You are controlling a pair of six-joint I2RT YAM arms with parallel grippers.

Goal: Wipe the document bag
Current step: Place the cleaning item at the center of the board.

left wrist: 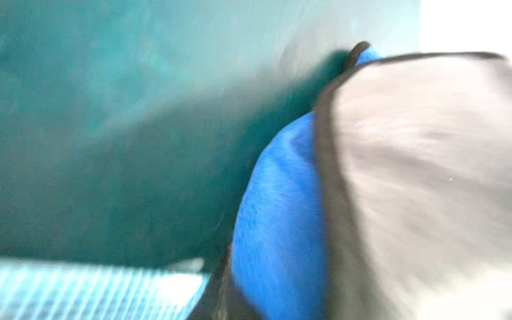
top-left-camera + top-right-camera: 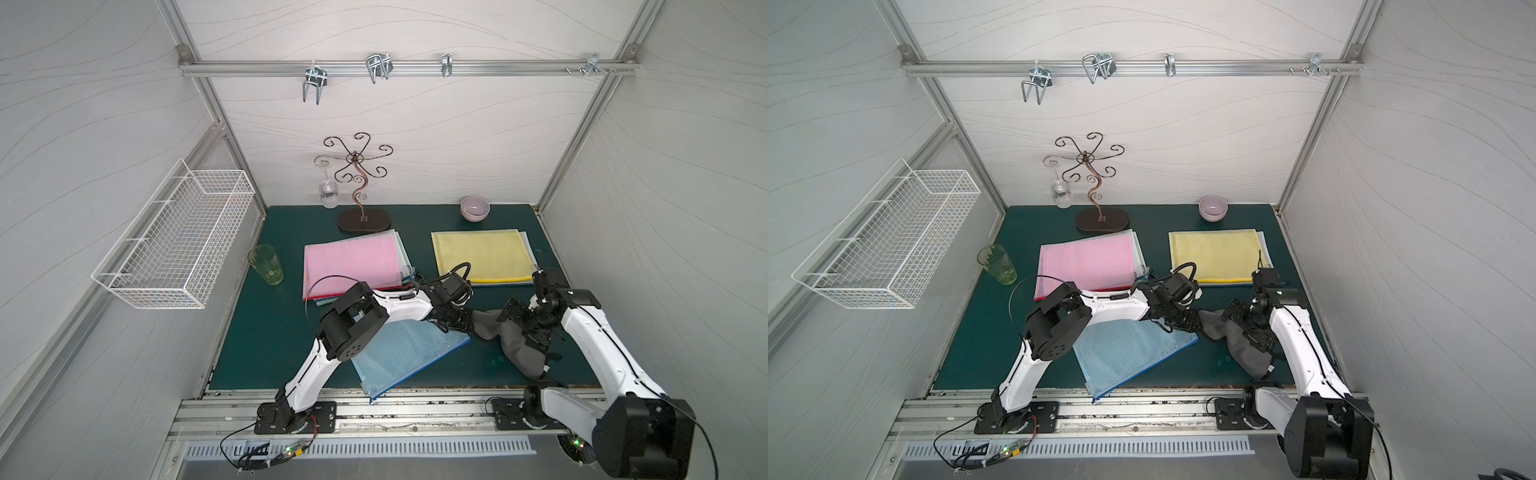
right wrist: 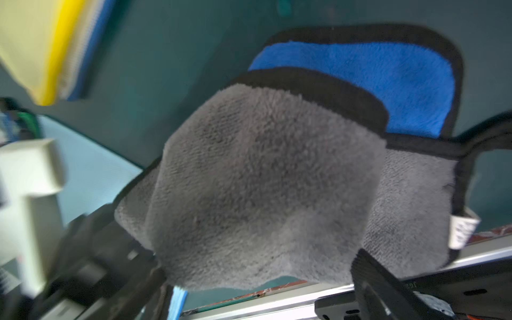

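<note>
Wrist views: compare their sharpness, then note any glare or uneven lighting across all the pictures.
Left wrist view: heavy motion blur, cloth washed out, corner blown white. Right wrist view: cloth pile sharp, yellow bag smeared. Both top views: sharp, evenly lit, no hard glare.

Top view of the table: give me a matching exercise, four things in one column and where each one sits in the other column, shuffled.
1. green glass
2. lilac bowl
3. blue mesh document bag
4. wine glass

A. hangs upside down from the scroll stand
B. on the mat's front edge, askew
C. behind the yellow document bag
D. beside the pink document bag, on the wire basket's side

Pairs: 1-D, 2-C, 3-B, 4-A.
</note>
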